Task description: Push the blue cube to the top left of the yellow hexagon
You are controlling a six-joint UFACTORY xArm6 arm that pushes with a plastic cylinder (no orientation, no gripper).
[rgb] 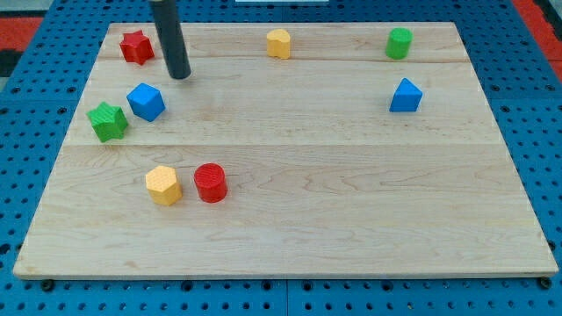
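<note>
The blue cube (146, 102) sits at the view's left on the wooden board (290, 237). The yellow hexagon (163, 185) lies below it, toward the view's bottom left, apart from the cube. My tip (180, 75) is just above and to the right of the blue cube, a short gap away, not touching it. The rod rises from the tip to the view's top edge.
A green star (108, 121) sits close to the blue cube's left. A red star (136, 46) is at the top left, left of the rod. A red cylinder (211, 183) stands beside the yellow hexagon. Another yellow block (278, 43), a green cylinder (399, 42) and a blue block (405, 96) lie top and right.
</note>
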